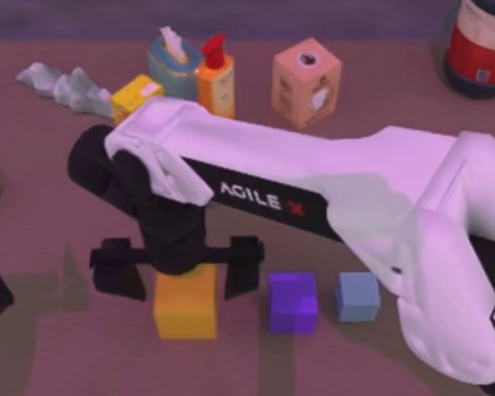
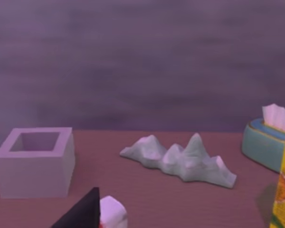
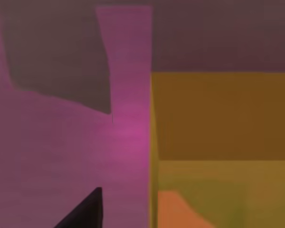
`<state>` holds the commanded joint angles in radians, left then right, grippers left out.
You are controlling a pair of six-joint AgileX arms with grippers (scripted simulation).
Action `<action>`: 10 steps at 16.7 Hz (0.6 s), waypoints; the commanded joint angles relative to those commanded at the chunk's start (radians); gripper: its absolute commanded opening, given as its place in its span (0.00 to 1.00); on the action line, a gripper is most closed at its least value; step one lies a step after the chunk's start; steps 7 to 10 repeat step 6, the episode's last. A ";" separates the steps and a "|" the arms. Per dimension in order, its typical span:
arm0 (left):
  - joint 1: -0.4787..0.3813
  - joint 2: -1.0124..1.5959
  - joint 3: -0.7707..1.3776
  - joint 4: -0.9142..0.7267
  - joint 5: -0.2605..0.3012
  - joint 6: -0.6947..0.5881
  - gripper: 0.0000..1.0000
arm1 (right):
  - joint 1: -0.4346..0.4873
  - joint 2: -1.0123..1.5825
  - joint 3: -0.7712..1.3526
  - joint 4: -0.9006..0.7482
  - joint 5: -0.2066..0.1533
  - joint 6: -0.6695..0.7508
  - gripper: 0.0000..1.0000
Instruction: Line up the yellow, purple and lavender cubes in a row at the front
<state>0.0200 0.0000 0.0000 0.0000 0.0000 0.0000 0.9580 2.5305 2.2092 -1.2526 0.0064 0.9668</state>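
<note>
Yellow cube [image 1: 185, 304] sits at the front, left end of a row with the purple cube [image 1: 293, 302] next to it and the lavender cube [image 1: 357, 296] beyond. The right gripper [image 1: 178, 266] hangs right over the yellow one's back edge, jaws spread wide and straddling it, nothing clamped. Left arm's parked way off at the left edge; can't tell its jaws.

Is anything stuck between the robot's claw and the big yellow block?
No. The right gripper is open right above the yellow cube, a finger on each side, nothing between them. The purple cube and lavender cube sit apart to its right.
</note>
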 joint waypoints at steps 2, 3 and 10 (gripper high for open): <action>0.000 0.000 0.000 0.000 0.000 0.000 1.00 | 0.002 -0.001 0.091 -0.093 0.000 0.000 1.00; 0.000 0.000 0.000 0.000 0.000 0.000 1.00 | 0.003 -0.002 0.130 -0.134 0.001 0.001 1.00; 0.000 0.000 0.000 0.000 0.000 0.000 1.00 | 0.001 -0.009 0.187 -0.194 0.005 0.001 1.00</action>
